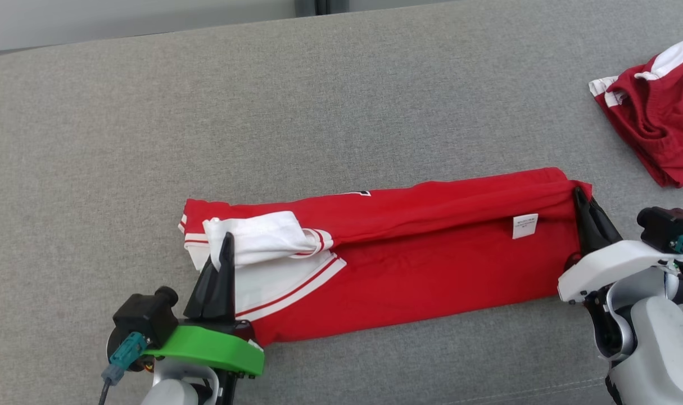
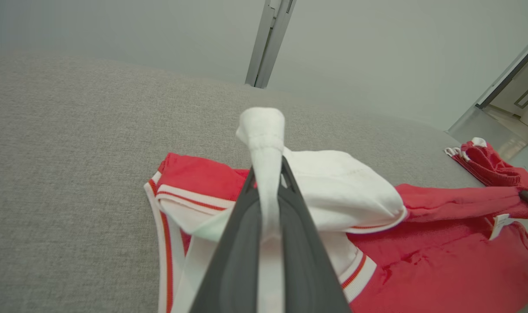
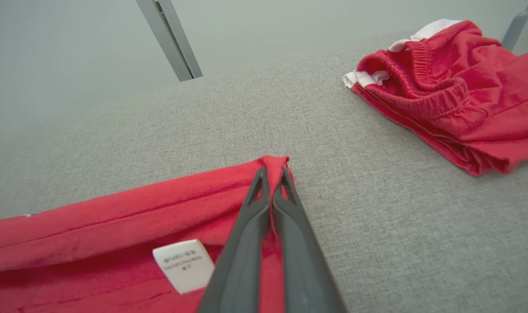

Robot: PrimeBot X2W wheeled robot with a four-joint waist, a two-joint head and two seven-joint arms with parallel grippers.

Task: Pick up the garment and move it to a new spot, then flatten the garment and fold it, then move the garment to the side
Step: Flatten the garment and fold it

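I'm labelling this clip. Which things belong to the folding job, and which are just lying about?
In the job:
red garment
left gripper, jaws shut on its white sleeve
right gripper, jaws shut on its red corner

Lying about:
red shorts, far right

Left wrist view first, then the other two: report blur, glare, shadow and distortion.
Left wrist view: wide-angle stretch toward the edges, left claw soft near the lens, white cloth bright, not blown out. Right wrist view: label print fairly crisp, right claw base blurred. Head view: even soft light, no glare, faint shadow under the shirt.
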